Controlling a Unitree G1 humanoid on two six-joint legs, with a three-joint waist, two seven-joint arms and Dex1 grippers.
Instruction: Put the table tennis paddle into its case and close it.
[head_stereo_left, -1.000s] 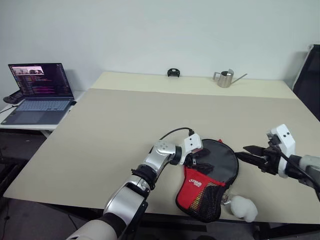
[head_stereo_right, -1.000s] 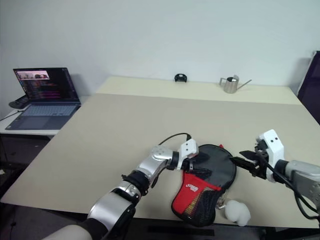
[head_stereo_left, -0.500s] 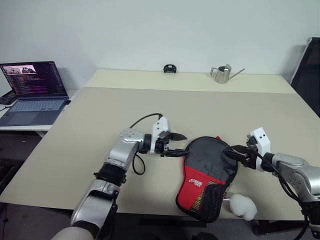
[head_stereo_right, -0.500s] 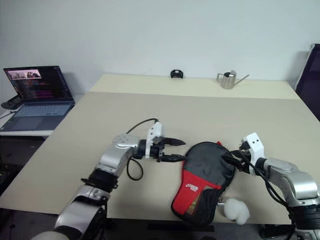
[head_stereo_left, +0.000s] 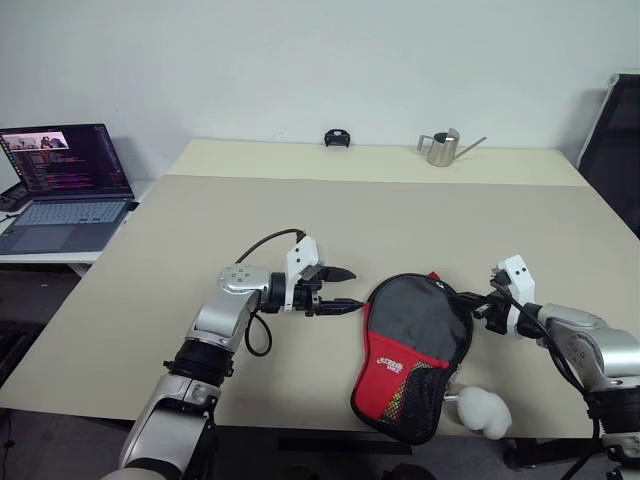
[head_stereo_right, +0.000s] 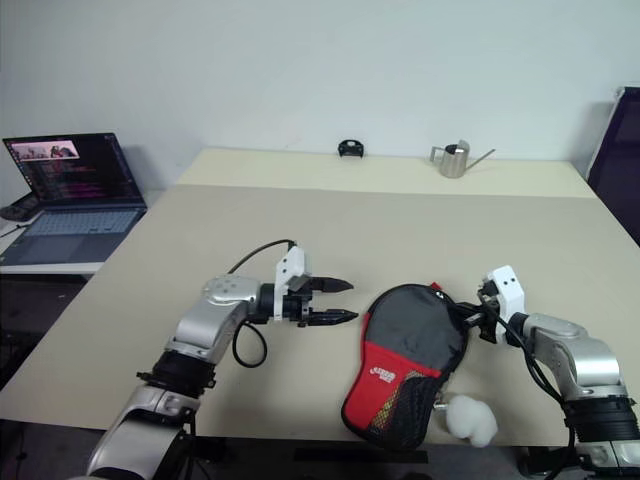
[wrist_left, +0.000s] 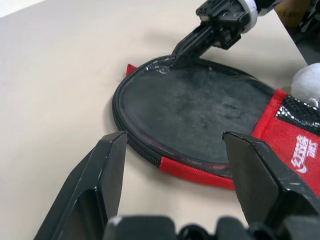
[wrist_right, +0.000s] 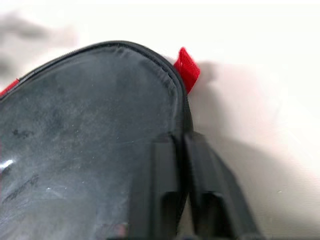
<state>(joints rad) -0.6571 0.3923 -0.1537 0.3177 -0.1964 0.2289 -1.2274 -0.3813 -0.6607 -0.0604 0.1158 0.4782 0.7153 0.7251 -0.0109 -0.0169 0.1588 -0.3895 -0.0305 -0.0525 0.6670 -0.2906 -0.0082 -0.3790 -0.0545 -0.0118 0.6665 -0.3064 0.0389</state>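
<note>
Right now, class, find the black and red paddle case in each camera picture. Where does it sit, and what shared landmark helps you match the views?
Left eye view: case at lower centre-right of the table.
Right eye view: case at lower centre-right.
Left wrist view: case across the middle.
Right wrist view: case close up.
Shared landmark: the right claw, shut on the case's rim.

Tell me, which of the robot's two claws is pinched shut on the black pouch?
The right gripper: its two fingers are closed together on the rim of the case. The left gripper hangs beside the case with its fingers spread apart.
</note>
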